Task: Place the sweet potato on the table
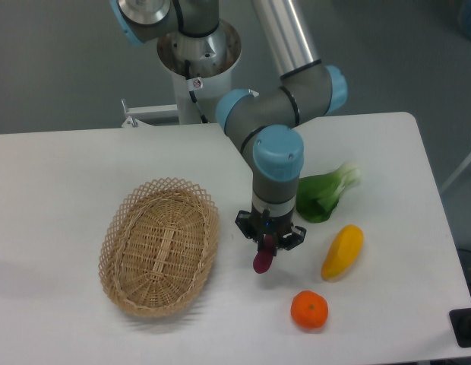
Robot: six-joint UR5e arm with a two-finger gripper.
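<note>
The sweet potato point(262, 261) is a small dark reddish-purple tuber hanging upright from my gripper point(268, 243). The gripper points straight down and is shut on the tuber's upper end. The tuber's lower tip is at or just above the white table point(68, 175), to the right of the wicker basket; I cannot tell whether it touches. The upper part of the tuber is hidden between the fingers.
An oval woven wicker basket point(158, 245) lies left of the gripper. A green leafy vegetable point(324, 195) lies right of the arm. A yellow fruit point(342, 252) and a round orange point(309, 310) lie to the front right. The robot base point(197, 53) stands at the back.
</note>
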